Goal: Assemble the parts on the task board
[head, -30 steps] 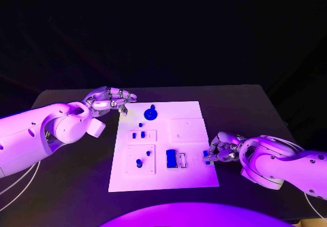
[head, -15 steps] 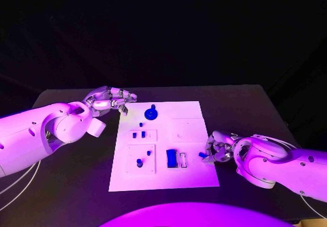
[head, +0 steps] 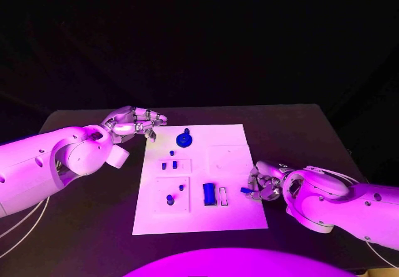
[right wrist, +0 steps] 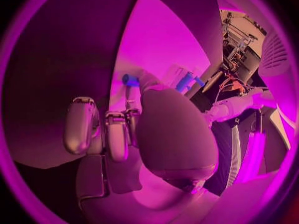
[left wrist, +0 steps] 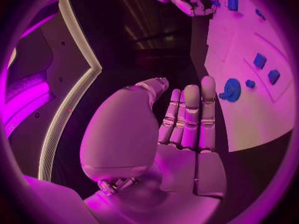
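Your right robot hand (head: 264,186) pinches small blue plastic part (head: 246,189) over white task board (head: 233,167) edge. Left robot hand (head: 133,122) holds nothing, fingers loosely curled, beside board's far corner.

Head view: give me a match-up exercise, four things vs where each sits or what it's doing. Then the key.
Things
1. left hand
2. right hand
3. round gear part
4. long blue block

Places or states
A. lies on the task board toward its near edge, left of the right hand
B. at the board's right edge, pinching a small blue part
C. lies at the far end of the board, near the left hand
D. off the board's far left corner, holding nothing

Pairs: 1-D, 2-B, 3-C, 4-A
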